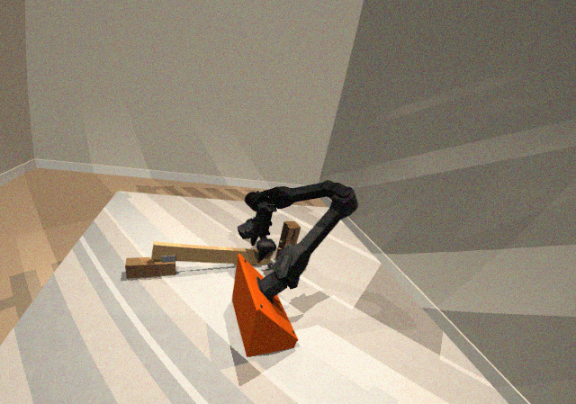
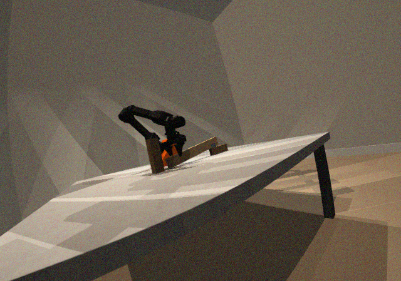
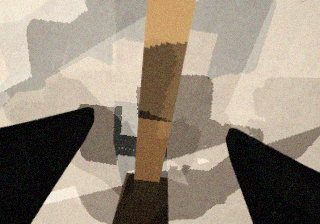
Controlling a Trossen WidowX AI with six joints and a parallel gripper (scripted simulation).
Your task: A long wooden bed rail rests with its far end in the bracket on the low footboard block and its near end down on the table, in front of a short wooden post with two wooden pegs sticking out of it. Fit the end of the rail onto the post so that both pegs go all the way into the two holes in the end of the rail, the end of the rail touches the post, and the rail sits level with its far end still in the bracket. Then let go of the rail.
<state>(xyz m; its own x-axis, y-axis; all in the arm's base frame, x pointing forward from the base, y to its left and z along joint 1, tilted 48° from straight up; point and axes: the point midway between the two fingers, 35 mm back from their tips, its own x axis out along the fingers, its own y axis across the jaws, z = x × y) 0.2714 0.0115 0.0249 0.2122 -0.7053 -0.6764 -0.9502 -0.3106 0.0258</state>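
Note:
The long wooden rail (image 1: 200, 253) (image 2: 200, 146) (image 3: 167, 19) slopes down from the bracket (image 1: 168, 258) on the low footboard block (image 1: 148, 268) (image 2: 218, 149) to the table. Its near end is low in front of the upright wooden post (image 1: 291, 231) (image 2: 155, 156) (image 3: 142, 201), with a small gap in the exterior view. My gripper (image 1: 265, 253) (image 2: 173, 153) (image 3: 161, 124) is open and empty, pointing down over the rail's near part. In the wrist view the rail runs between the two spread fingertips, touching neither. The pegs and the end holes cannot be made out clearly.
The orange base wedge (image 1: 265, 316) (image 2: 166, 153) of the arm stands beside the rail's near end. The arm (image 1: 320, 232) (image 2: 139, 127) arches up close to the post. Striped light and shadows fall on the pale table (image 1: 139, 344) (image 2: 194, 181).

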